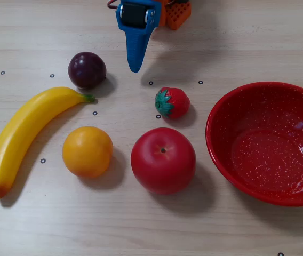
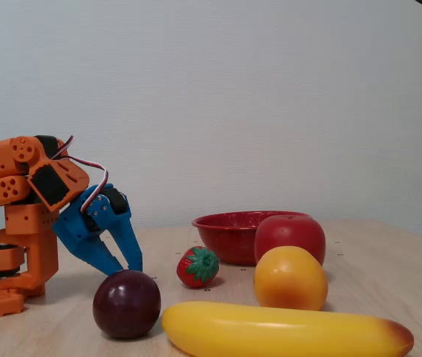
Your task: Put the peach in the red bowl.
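A: Starting from the near edge in the fixed view, what lies on the surface (image 1: 141,234)?

B: A banana (image 2: 285,329) lies nearest, with the dark plum (image 2: 126,303) beside its left end. Just behind sits the peach (image 2: 290,278), then the red apple (image 2: 290,238) and a strawberry (image 2: 198,267), and farthest back the red bowl (image 2: 229,230).

A: And the pincer (image 2: 119,265)?

B: It hangs behind the plum with its tips pointing down, close to the surface. Its blue fingers stand slightly parted and hold nothing.

A: So which step is this?

B: I judge it the very start: the reach has not yet begun and the peach sits untouched. In the overhead view the peach (image 1: 87,151) lies well apart from the pincer (image 1: 135,67), past the plum (image 1: 87,70) and between banana (image 1: 26,136) and apple (image 1: 163,160).

A: What does the next move call for?

B: Probably opening wider and travelling over the plum without knocking it, then descending around the peach. The bowl (image 1: 215,144) waits empty beyond the apple.
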Available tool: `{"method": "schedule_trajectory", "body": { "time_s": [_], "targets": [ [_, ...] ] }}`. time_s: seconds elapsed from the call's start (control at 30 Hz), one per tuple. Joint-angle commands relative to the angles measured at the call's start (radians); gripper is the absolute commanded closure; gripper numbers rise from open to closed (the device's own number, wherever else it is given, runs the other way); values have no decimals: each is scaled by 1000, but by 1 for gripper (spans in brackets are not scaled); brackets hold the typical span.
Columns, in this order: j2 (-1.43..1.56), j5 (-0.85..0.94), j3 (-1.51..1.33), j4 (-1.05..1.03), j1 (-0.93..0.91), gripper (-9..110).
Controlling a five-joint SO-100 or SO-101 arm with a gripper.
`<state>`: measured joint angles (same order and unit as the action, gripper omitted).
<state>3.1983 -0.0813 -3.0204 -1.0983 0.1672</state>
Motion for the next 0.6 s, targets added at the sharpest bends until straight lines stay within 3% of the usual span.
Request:
{"method": "schedule_trajectory", "body": {
  "time_s": [0.0,0.2,0.57],
  "targets": [
    [8,-32,14,40,-28,101],
    [-166,-32,109,98,-48,101],
    [-851,-95,801,127,37,101]
  ]
}}
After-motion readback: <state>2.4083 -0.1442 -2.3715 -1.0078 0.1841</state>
